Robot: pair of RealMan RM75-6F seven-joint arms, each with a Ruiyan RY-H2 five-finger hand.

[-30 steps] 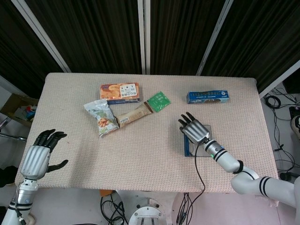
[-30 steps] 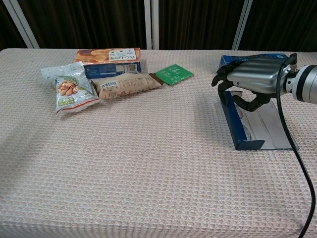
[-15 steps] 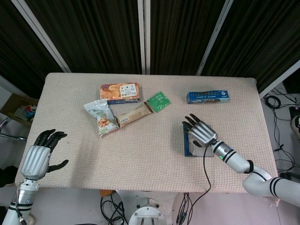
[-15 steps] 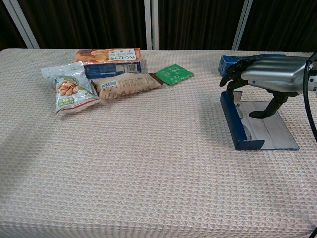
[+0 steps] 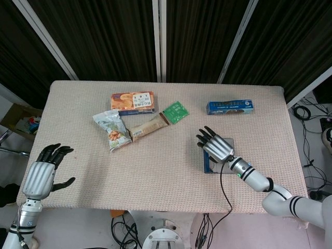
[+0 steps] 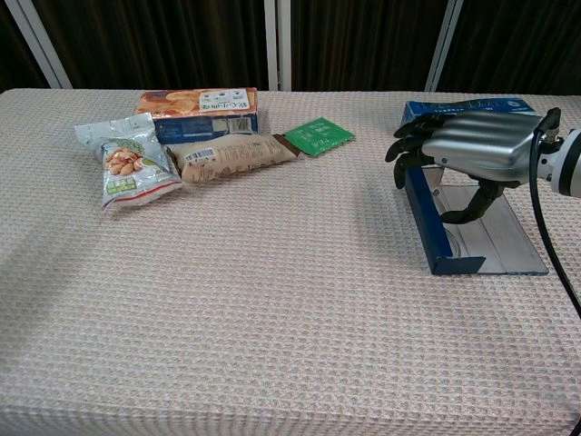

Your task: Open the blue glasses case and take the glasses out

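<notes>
Chest view: blue rectangular glasses case [image 6: 434,232] lies on woven beige tablecloth [image 6: 272,309], right of centre; blue wall along left edge, flat grey panel [image 6: 495,238] beside it. Glasses partly visible inside. Right hand [image 6: 467,145] hovers over case, fingers [image 6: 410,143] extended past far-left corner, thumb curled down toward grey panel; grasps nothing visible. Head view: left hand [image 5: 41,174] over table's near-left corner, fingers spread, empty. Blue oblong carton [image 5: 231,107] behind case; orange snack box [image 5: 133,101] far left.
</notes>
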